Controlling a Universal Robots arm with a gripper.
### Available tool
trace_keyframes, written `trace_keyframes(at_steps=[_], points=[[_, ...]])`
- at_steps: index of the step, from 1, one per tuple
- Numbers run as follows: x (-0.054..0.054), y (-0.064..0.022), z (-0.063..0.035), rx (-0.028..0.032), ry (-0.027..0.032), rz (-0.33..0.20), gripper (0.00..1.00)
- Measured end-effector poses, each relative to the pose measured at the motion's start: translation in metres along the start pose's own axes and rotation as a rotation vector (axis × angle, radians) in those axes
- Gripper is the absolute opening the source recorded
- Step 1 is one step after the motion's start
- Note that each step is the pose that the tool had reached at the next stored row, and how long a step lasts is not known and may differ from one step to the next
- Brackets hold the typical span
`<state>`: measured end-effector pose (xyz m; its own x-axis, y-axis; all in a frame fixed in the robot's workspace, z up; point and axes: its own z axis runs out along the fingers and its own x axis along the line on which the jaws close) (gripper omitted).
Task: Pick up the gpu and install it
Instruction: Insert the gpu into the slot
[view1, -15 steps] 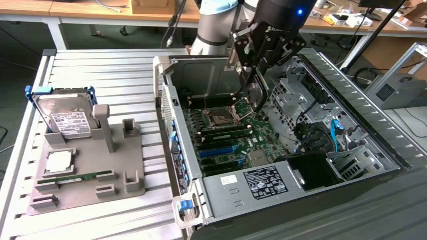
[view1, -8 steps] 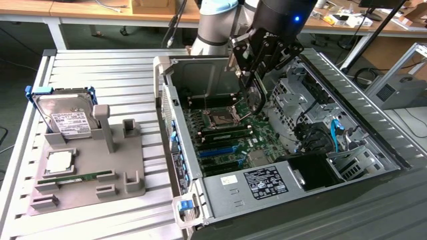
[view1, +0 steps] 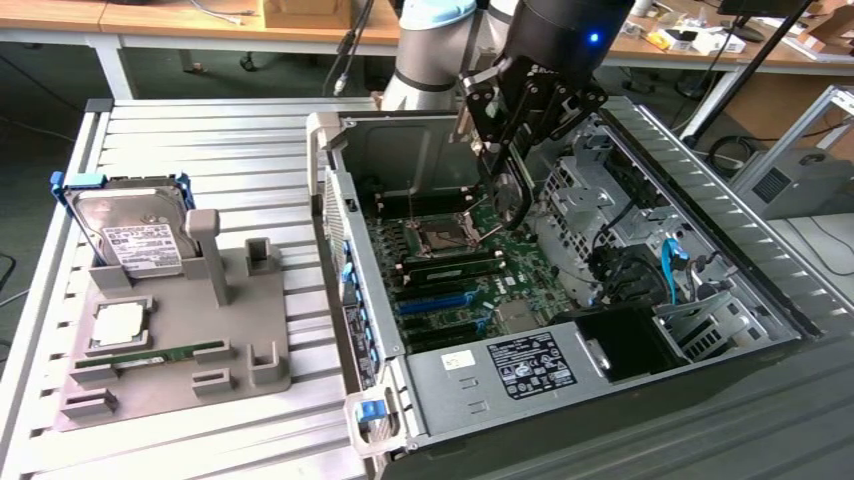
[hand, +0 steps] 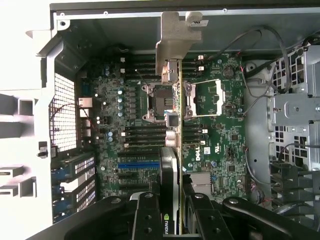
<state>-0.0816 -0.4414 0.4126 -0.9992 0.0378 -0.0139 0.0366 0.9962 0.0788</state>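
Slatted table (view1: 200, 130), open case (view1: 327, 180). Gripper (hand: 172, 210) pinches gpu (hand: 173, 125) edge-on above motherboard (hand: 220, 135), walls well apart on both flat sides.

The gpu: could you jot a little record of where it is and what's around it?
gpu: on edge, silver bracket at one end
held by: jaws, shut on it
place: over the processor socket of the motherboard, inside the open computer case, in no slot
exterior view's left: grey holder with hard drive and memory stick
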Motion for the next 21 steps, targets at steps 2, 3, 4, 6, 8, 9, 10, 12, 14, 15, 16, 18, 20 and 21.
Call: trace_keyframes(at_steps=[2,3,4,6,8,9,10,12,14,15,16,18,20,21], points=[[0.0,0.0,0.0,0.0,0.0,0.0,0.27],[0.0,0.0,0.0,0.0,0.0,0.0,0.27],[0.0,0.0,0.0,0.0,0.0,0.0,0.27],[0.0,0.0,0.0,0.0001,0.0,0.0,0.27],[0.0,0.0,0.0,0.0,0.0,0.0,0.27],[0.0,0.0,0.0,0.0003,0.0001,-0.001,0.27],[0.0,0.0,0.0001,0.0007,0.0002,-0.003,0.27],[-0.0001,0.0,0.0003,0.0046,0.0009,-0.015,0.27],[0.0,0.0,0.0005,0.0161,0.0025,-0.039,0.27],[0.0,-0.0001,0.0009,0.0218,0.0037,-0.058,0.27],[0.0,0.0001,0.0014,0.024,0.0052,-0.083,0.27],[0.0001,0.0002,0.0021,0.0254,0.0075,-0.115,0.27],[0.0001,0.0003,0.0027,0.0265,0.0097,-0.15,0.27],[0.0001,0.0003,0.003,0.0272,0.0108,-0.165,0.27]])
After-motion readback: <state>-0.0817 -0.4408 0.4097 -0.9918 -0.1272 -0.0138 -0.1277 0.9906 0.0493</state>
